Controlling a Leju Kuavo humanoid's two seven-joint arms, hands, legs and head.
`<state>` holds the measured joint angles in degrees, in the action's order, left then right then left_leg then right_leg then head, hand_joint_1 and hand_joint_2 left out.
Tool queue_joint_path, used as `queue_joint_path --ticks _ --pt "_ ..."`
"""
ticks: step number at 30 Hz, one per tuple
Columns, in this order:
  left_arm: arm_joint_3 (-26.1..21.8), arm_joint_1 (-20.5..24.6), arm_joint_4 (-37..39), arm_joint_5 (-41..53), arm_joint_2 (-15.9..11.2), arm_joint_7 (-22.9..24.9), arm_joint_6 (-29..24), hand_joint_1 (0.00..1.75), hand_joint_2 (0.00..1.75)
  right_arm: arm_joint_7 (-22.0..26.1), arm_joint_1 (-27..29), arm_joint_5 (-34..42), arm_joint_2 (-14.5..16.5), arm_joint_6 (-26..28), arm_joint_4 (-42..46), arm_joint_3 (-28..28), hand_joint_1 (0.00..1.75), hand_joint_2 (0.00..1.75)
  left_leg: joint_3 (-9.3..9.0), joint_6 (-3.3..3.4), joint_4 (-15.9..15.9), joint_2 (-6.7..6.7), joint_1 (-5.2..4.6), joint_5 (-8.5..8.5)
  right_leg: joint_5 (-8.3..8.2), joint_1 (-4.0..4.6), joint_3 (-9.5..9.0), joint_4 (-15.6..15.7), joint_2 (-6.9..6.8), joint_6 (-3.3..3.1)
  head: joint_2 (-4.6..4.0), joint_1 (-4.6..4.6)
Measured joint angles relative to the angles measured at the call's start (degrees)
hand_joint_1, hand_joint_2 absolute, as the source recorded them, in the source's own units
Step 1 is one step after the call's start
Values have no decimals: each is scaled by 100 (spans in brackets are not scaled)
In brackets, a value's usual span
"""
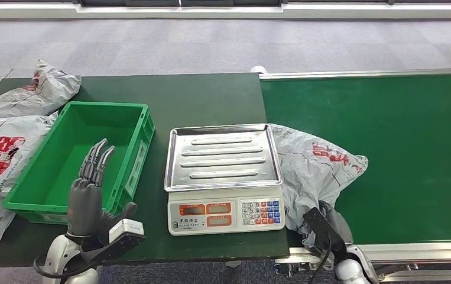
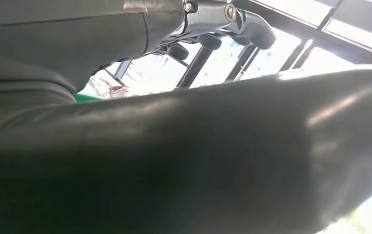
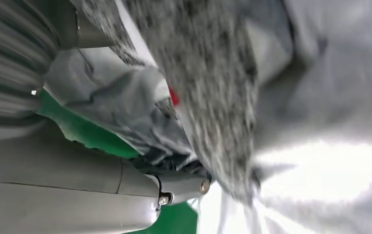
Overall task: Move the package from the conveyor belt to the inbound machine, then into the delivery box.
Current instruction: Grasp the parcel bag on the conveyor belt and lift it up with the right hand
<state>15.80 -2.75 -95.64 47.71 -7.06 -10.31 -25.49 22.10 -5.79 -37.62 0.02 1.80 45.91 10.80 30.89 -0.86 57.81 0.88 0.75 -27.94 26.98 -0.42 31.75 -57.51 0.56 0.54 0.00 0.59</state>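
A: Report the position of the package (image 1: pixel 314 171).

B: The grey mailer lies right of centre in the frame, on the conveyor belt (image 1: pixel 400 148), its left edge tucked just beside and slightly under the tray of the inbound machine (image 1: pixel 223 177), the scale at centre.

A: Status of the right hand (image 1: pixel 323 228)?

B: Lower right of the frame, buried in the near end of the package. The right wrist view shows crumpled film (image 3: pixel 125 102) against the hand; whether the fingers have closed on it cannot be told.

A: The left hand (image 1: pixel 90 189)?

B: Raised at lower left before the green delivery box (image 1: pixel 134 154), fingers straight and close together, holding nothing.

A: Current step?

B: By judgement, first transfer: securing the package. The next move requires a confirmed grip, then a lift clearing the tray rim.
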Motion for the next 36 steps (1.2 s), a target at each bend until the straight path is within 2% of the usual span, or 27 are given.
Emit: queue_joint_path --ticks 9,22,24,27,30,33,36 --pt "0 140 -43 85 181 26 199 0 0 -170 596 -95 222 -94 1089 331 175 175 41 0 0 -24 -1 0 2 -1 29 -1 -27 -1 0 1" --pt "-16 100 -150 137 231 56 194 0 0 -246 790 -265 265 -8 1565 420 175 175 63 -1 0 -25 -4 1 2 -3 51 -2 -28 -1 0 1" --pt "-22 76 -155 108 229 45 184 0 0 -315 834 -465 216 298 1630 430 175 175 68 0 0 -27 -5 2 2 -5 54 -2 -30 -1 0 1" --pt "-33 28 -166 66 225 37 133 0 0 -576 952 -963 136 1151 1910 447 175 175 75 2 0 -32 -8 3 2 -8 57 -2 -33 -1 0 0" --pt "-45 -61 -219 68 220 42 71 0 0 -868 1142 -1571 116 1947 2632 454 175 175 82 2 0 -32 -12 3 2 -11 64 -2 -34 -1 0 0" --pt "-59 -139 -278 84 219 44 39 0 0 -1063 1247 -1998 40 2355 3553 385 175 175 97 2 0 -31 -13 3 2 -12 67 -3 -34 -1 0 1" --pt "-61 -177 -297 81 219 12 -27 0 0 -1119 1133 -2174 -207 2545 4168 88 175 175 127 3 0 -28 -14 2 3 -13 67 -3 -33 1 0 1"
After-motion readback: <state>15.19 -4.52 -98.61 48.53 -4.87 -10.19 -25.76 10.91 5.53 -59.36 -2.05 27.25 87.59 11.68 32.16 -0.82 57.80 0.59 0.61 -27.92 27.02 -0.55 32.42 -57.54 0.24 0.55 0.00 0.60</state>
